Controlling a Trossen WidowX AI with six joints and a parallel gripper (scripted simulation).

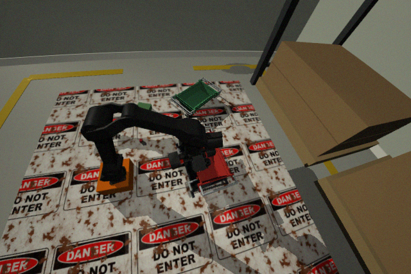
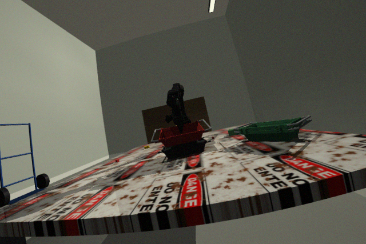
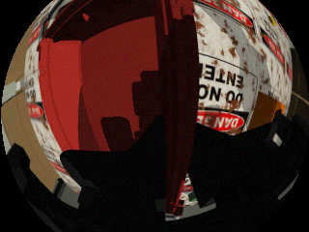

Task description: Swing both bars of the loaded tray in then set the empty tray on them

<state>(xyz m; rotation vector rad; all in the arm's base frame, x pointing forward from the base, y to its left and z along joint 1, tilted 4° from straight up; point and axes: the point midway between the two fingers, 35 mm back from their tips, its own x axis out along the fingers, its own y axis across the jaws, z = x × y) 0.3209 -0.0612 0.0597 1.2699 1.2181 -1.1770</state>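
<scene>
My gripper [image 1: 198,162] [image 2: 180,127] [image 3: 166,119] is shut on the long side wall of an empty red tray [image 1: 217,169] [image 2: 176,138] [image 3: 91,77]. The red tray is directly over a dark tray [image 1: 214,187] [image 2: 183,150], which shows only at its near end and below the red one. I cannot tell whether the two touch. Grey wire bars [image 2: 154,136] [image 1: 192,188] stick out at the ends of the stack. The dark tray's load is hidden. The wrist view shows the red tray's bare inside and its rim between my fingers.
A green tray [image 1: 196,96] [image 2: 271,130] with wire bars lies tilted at the far side of the table. A small green block [image 1: 144,106] lies behind the arm. The arm's orange base [image 1: 128,178] stands to the left. Cardboard boxes [image 1: 331,98] are on a rack to the right. A blue trolley [image 2: 18,155] stands off the table.
</scene>
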